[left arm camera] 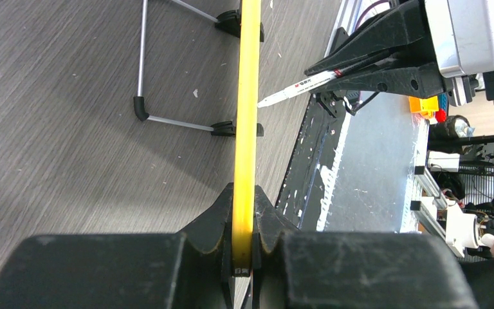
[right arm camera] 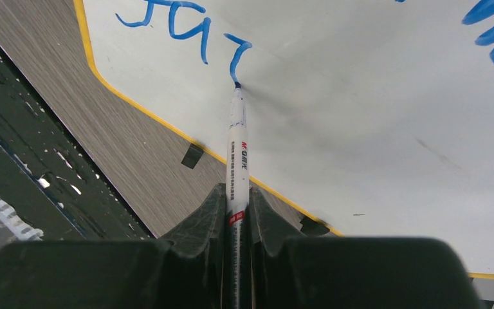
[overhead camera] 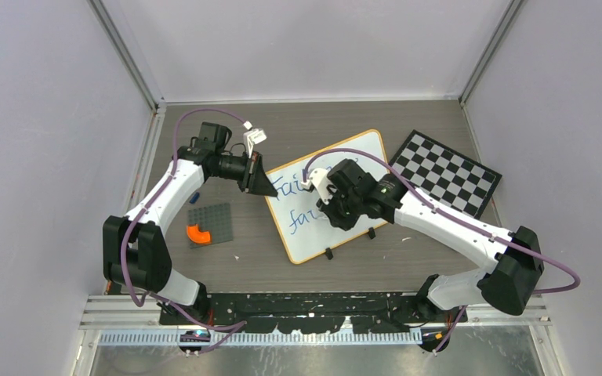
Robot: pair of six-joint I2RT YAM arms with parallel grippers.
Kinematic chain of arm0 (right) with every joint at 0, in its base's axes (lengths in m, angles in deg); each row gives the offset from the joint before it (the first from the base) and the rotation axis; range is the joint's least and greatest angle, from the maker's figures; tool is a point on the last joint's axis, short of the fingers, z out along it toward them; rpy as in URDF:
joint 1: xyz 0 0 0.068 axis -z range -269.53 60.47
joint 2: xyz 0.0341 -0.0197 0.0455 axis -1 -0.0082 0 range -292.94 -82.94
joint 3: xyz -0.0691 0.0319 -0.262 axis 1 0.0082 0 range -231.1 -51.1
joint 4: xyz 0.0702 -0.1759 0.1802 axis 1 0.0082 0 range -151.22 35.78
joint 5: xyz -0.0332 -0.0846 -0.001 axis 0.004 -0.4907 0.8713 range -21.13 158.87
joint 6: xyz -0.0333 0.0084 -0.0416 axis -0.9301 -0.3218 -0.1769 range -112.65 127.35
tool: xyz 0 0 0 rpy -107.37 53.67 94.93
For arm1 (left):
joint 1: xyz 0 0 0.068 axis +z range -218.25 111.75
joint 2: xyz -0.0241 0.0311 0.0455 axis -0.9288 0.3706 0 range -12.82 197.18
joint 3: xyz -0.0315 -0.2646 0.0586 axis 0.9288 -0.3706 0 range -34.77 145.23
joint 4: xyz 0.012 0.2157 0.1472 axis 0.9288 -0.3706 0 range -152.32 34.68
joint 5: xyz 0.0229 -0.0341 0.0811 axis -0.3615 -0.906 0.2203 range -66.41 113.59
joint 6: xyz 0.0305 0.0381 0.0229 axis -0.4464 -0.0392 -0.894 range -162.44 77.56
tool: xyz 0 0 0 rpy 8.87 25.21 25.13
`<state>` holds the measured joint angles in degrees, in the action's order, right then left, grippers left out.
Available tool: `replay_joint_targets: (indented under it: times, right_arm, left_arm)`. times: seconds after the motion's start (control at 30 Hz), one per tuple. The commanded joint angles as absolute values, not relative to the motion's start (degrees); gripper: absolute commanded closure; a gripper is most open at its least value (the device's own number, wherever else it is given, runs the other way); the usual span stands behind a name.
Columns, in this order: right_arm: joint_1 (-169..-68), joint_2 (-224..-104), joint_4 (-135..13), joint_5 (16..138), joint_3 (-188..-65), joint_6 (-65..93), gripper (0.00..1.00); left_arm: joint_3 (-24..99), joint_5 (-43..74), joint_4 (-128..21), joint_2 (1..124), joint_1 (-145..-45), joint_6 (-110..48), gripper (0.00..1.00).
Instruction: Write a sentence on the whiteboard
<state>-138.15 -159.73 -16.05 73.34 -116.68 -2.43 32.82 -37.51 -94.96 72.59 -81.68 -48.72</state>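
The whiteboard (overhead camera: pixel 360 153), white with a thin orange-yellow frame, stands tilted on the wooden table and carries blue handwriting (overhead camera: pixel 299 216). My left gripper (overhead camera: pixel 270 186) is shut on the board's left edge; in the left wrist view the yellow frame (left arm camera: pixel 247 116) runs straight between the jaws of that gripper (left arm camera: pixel 244 257). My right gripper (right arm camera: pixel 237 212) is shut on a white marker (right arm camera: pixel 238 148). The marker's blue tip (right arm camera: pixel 237 85) touches the whiteboard (right arm camera: pixel 360 96) at the end of a fresh stroke. In the top view the right gripper (overhead camera: pixel 335 207) hangs over the lower line of writing.
A black-and-white checkered board (overhead camera: pixel 444 172) lies right of the whiteboard. A grey baseplate (overhead camera: pixel 210 223) with an orange piece (overhead camera: pixel 198 233) sits at the left. Black clip feet (right arm camera: pixel 192 156) hold the board's lower edge, and a wire stand (left arm camera: pixel 143 64) props it behind.
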Motion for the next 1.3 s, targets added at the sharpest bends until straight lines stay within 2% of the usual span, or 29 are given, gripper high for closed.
replay_joint_targets:
  times: [0.0, 0.27, 0.6, 1.27]
  right_arm:
    - [-138.2, -158.3, -15.8, 71.7, -120.6, -3.5, 1.0]
    - [-138.2, -159.2, -15.8, 73.2, -125.5, -2.9, 1.0]
    - [-138.2, -163.6, -18.0, 71.8, -125.1, -3.0, 1.0]
    - [-135.3, -157.2, -16.5, 71.5, -122.4, -2.5, 1.0]
  left_arm:
    - [34.9, -38.6, -96.7, 72.4, -82.0, -47.7, 1.0]
    - [35.1, -38.6, -96.7, 72.5, -82.1, -47.7, 1.0]
    - [35.2, -38.3, -97.2, 72.1, -82.1, -48.3, 1.0]
    - [35.3, -38.5, -97.9, 72.0, -82.1, -48.8, 1.0]
